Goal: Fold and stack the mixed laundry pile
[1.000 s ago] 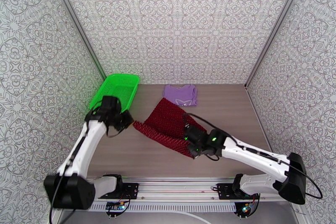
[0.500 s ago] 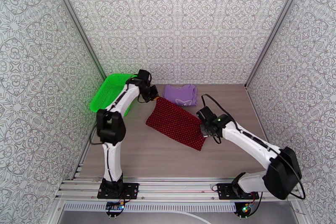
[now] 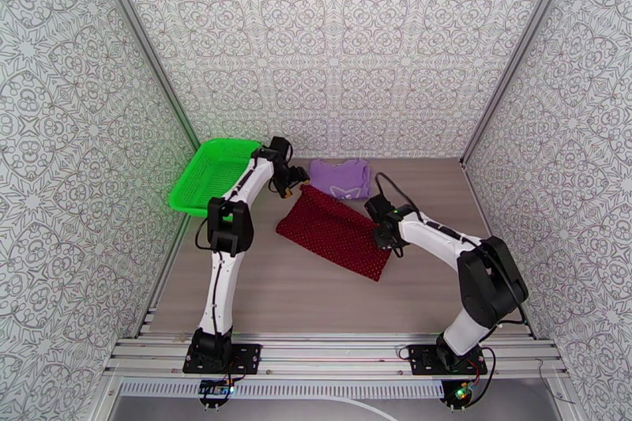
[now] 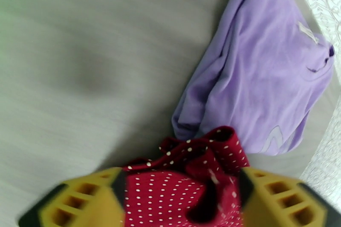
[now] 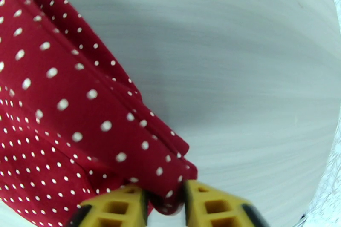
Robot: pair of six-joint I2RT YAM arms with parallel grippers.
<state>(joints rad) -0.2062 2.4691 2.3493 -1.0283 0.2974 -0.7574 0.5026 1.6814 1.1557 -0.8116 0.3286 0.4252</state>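
Patterned walls all round, w/ a wood table [image 3: 261,296] in the middle. Purple T-shirt [image 3: 340,178] lies at the back, by the wall, in a small neat square, so I think that one is done. Red dotted garment [image 3: 338,231] lies flat in the middle of the table, a long shape on a slant. Its far corner is just beside the purple one.

Left gripper [image 4: 181,183] is at that far corner, fingers wide apart, w/ a bump of red cloth lying loose btwn them. Right gripper [image 5: 165,200] is at the red cloth's right edge. Its fingers are close together and look pinched on a fold of it.

Green basket [image 3: 207,176] sits at the back left, no clothes in it.

Left to do, I guess: red one prob. needs 1 more fold to get small. Then put 1 on top of the other. No stack yet.
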